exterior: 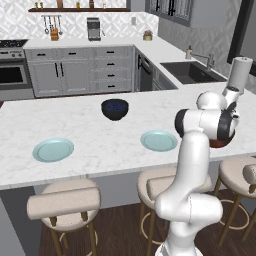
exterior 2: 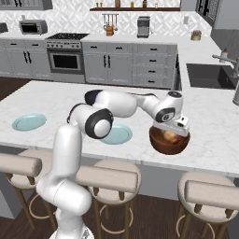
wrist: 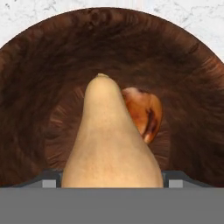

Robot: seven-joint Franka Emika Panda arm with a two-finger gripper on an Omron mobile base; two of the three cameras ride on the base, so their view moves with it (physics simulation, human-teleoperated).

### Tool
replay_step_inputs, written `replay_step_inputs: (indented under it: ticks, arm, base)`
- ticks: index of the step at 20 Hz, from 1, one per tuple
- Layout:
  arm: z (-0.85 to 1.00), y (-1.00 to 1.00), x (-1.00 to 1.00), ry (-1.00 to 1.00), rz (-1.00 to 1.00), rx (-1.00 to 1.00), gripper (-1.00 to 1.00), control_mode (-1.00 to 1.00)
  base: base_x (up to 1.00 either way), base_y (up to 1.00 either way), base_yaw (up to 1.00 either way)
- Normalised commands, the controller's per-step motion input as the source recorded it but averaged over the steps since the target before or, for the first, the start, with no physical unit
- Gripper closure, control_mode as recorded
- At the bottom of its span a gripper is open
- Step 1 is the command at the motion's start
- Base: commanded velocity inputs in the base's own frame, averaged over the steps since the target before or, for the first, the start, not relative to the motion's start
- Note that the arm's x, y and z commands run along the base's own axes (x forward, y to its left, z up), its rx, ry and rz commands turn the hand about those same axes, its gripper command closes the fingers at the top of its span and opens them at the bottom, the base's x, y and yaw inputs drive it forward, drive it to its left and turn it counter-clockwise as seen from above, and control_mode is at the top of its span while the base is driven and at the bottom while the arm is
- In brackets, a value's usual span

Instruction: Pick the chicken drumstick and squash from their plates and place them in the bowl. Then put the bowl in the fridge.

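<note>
Fingers (wrist: 112,181) grip the squash (wrist: 109,140) above the bowl (wrist: 39,87), drumstick (wrist: 142,111) just behind it.

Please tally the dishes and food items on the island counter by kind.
Teal plates: 2
Brown wooden bowl: 1
Dark navy bowl: 1
Squash: 1
Chicken drumstick: 1
Total: 6
</note>
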Motion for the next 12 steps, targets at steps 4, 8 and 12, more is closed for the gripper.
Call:
replay_step_inputs:
  ticks: [4, 8, 12]
  arm:
    - [0.00, 0.00, 0.00, 0.00, 0.00, 0.00, -1.00, -1.00]
    - [0.00, 0.07, -0.10, 0.00, 0.00, -0.01, -1.00, -1.00]
    - [0.00, 0.47, -0.40, -0.06, 0.00, -0.06, -1.00, -1.00]
  base:
    - [0.00, 0.00, 0.00]
    - [0.00, 0.00, 0.00]
    - [0.00, 0.00, 0.00]
